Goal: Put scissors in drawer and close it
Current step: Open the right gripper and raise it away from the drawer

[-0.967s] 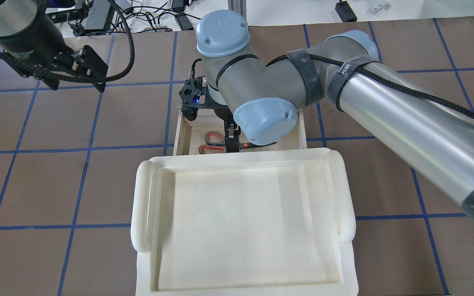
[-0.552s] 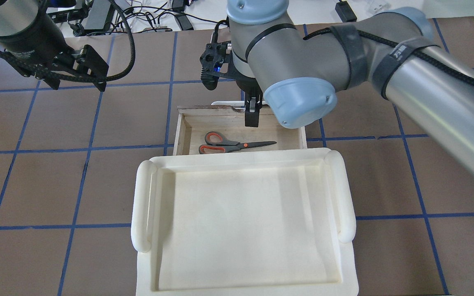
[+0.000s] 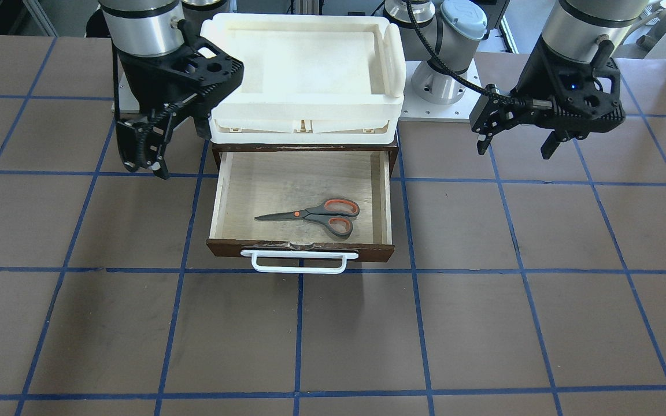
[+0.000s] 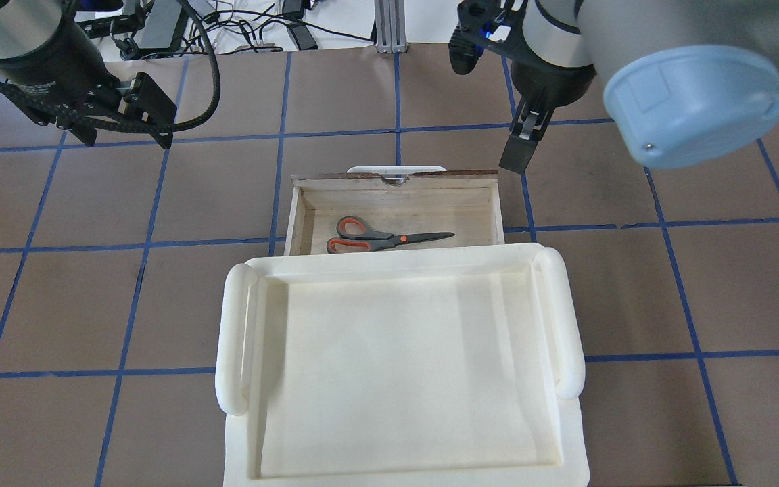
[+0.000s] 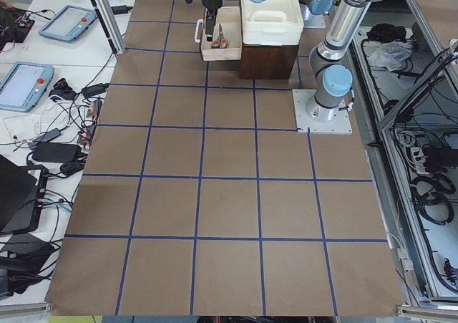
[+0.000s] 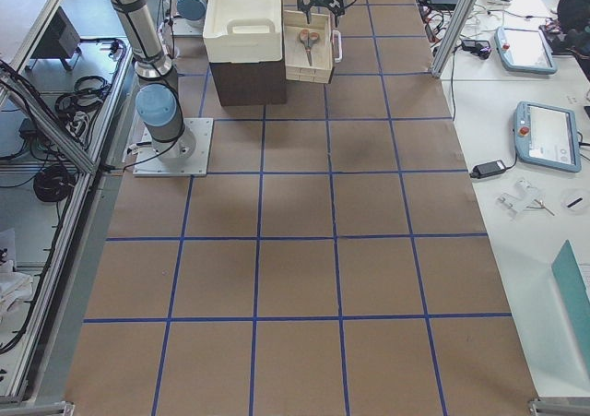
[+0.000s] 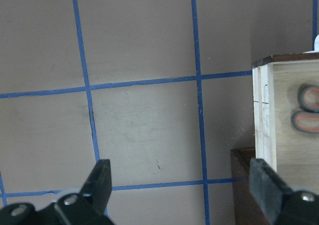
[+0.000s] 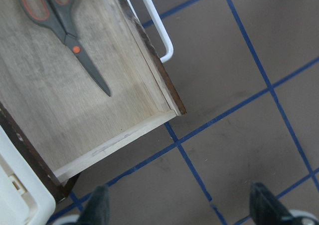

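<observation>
The scissors (image 3: 310,215) lay flat on the floor of the pulled-out drawer (image 3: 263,185), blades toward your right arm's side. Light, stiff and slick, they likely needed no further handling; the drawer should slide shut on a push against its brown front or white bar handle (image 3: 298,270). Your right gripper (image 8: 179,212) hung spread and empty off the drawer's front corner. The left gripper (image 7: 182,185) was likewise open, well aside. The white tray (image 3: 391,52) sat atop the cabinet (image 5: 268,58).
</observation>
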Available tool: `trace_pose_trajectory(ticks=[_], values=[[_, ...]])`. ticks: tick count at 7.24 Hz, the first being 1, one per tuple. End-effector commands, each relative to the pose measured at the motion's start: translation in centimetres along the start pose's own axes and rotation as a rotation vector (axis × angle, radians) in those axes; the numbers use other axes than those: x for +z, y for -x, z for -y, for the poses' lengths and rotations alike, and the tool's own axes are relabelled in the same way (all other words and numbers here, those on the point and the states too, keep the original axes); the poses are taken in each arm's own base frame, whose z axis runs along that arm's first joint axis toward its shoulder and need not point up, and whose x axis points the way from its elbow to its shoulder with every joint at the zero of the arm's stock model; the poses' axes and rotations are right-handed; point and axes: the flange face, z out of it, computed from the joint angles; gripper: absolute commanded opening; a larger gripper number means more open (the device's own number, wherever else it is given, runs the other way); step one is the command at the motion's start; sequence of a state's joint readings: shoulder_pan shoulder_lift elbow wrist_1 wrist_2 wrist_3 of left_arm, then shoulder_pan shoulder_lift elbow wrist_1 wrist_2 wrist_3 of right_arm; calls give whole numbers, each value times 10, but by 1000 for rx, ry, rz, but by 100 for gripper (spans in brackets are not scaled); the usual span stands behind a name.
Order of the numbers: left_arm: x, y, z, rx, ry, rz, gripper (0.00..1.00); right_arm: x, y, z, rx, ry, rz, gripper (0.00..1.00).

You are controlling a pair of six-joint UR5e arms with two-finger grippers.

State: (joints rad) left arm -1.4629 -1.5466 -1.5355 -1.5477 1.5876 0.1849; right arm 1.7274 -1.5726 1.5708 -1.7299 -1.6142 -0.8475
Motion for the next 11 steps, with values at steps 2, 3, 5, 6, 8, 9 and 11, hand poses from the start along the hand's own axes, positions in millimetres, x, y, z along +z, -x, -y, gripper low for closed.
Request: trace_pose_trajectory(ticks=[2, 3, 5, 6, 8, 9, 11], values=[[-3, 9, 0, -29, -16, 0, 100, -29, 4, -26, 567, 0, -15, 100], [1, 10, 0, -31, 5, 4, 100, -31, 3, -28, 702, -8, -11, 100], [-1, 5, -1, -29, -2, -9, 100, -33, 4, -29, 893, -11, -8, 100], [2, 2, -2, -23, 5, -14, 100, -33, 3, -29, 903, -12, -16, 100], [20, -3, 8, -2, 27, -29, 100, -35, 2, -29, 985, -17, -9, 100], [30, -15, 16, 27, 29, -28, 100, -35, 1, -30, 996, -15, -8, 100], [31, -22, 28, 40, 11, -29, 100, -32, 5, -31, 1026, 13, 23, 100]])
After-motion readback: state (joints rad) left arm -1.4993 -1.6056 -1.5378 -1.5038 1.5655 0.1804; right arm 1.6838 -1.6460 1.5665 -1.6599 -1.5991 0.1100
